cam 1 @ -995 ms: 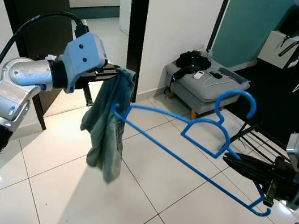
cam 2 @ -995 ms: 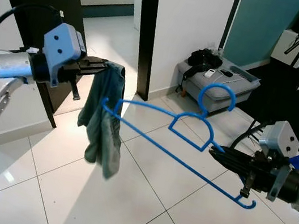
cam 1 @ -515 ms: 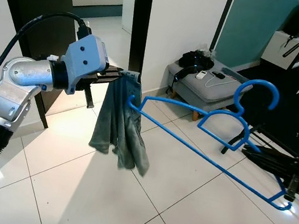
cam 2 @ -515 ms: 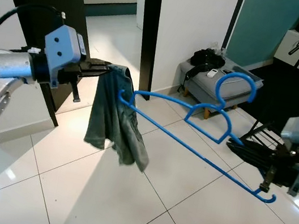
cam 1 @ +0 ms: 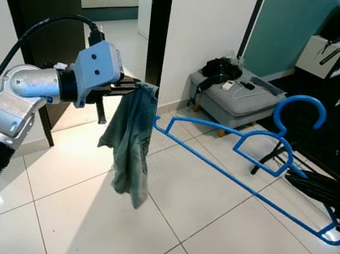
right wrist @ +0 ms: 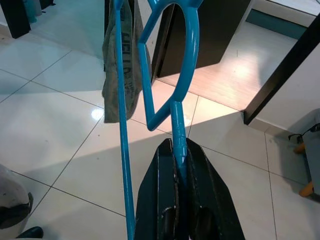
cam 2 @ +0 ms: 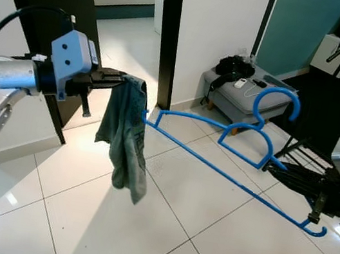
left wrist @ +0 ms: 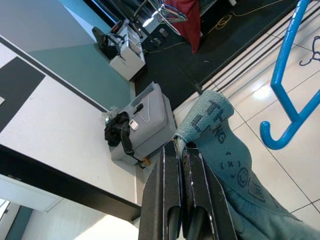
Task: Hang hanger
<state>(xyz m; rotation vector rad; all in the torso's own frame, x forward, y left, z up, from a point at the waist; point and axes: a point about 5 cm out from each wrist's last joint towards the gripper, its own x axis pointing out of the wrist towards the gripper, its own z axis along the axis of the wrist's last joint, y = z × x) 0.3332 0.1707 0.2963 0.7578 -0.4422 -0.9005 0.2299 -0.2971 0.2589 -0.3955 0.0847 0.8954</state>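
Right gripper (right wrist: 179,165) is clamped on the blue hanger (cam 1: 241,171), held by its upper shoulder bar; left gripper (left wrist: 181,165) is pinched shut on the grey-green garment (cam 1: 129,143), which hangs in mid-air over the tiled floor (cam 1: 159,229). Hanger's long axis runs from my right gripper toward the garment, far tip just beside the cloth near my left gripper. Compared with a second ago, the hanger sits higher and more level, its tip withdrawn from the cloth's folds.

The grey-green garment (left wrist: 227,150) carries dark print — partly folded, letters like "THING" — not surely readable.
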